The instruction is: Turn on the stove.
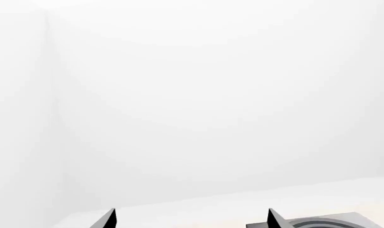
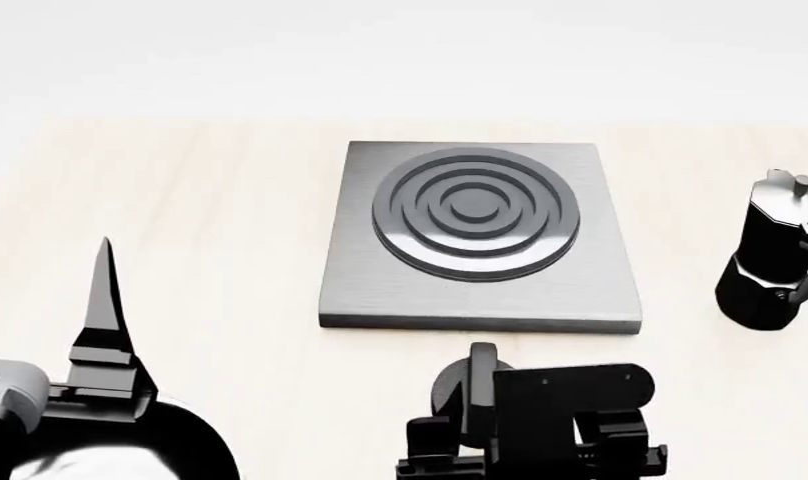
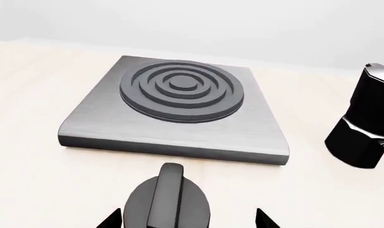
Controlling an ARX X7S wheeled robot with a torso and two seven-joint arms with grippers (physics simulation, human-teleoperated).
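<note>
The stove (image 2: 478, 240) is a square brushed-grey slab with a dark ringed burner (image 2: 475, 212), lying in the middle of the pale wooden table. Its black round knob (image 3: 169, 202) sits on the table just in front of the slab, ridge upright. My right gripper (image 3: 187, 219) is open, one fingertip on either side of the knob and apart from it. In the head view that gripper's body hides part of the knob (image 2: 460, 385). My left gripper (image 1: 192, 219) is open and empty, out to the left of the stove, whose corner (image 1: 334, 222) shows beside one fingertip.
A black faceted moka pot (image 2: 778, 255) stands to the right of the stove, also in the right wrist view (image 3: 364, 123). Bare wooden table (image 2: 204, 220) lies to the stove's left. A white wall rises behind the table's far edge.
</note>
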